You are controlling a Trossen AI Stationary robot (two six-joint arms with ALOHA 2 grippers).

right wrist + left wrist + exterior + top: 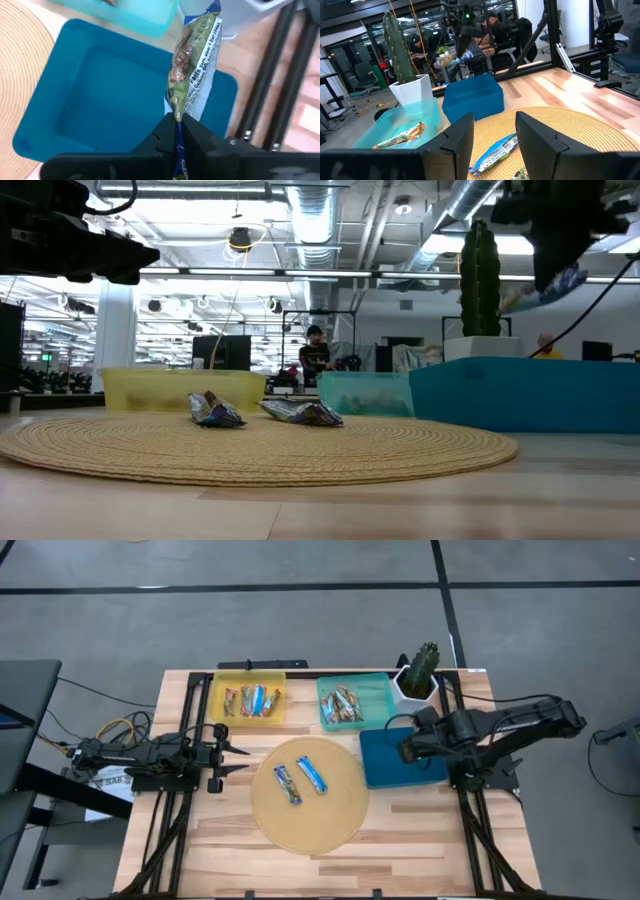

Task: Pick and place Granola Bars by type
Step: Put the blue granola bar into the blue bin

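One mostly blue Granola Bar and one green one with blue ends lie flat on the round woven mat (330, 825). More bars rest in the yellow tray (218, 700) and the teal tray (372, 692). My right gripper (405, 750) hovers over the blue tray (420, 772), shut on a green bar (192, 65) with blue ends. My left gripper (235, 755) stands open and level at the table's left side, pointing toward the mat with nothing between its fingers. My right gripper pinches one end of the bar's wrapper (176, 119) between its two fingers. The fingers slant downward and lie along the bar, which sticks out past the fingertips. In the low view the bar (545, 288) hangs tilted, lifted clear above the blue tray.
A cactus in a white pot (420, 675) stands at the far right, just behind the blue tray. Bare wooden table (420, 835) lies near the front edge. People sit at desks in the room beyond (315, 355).
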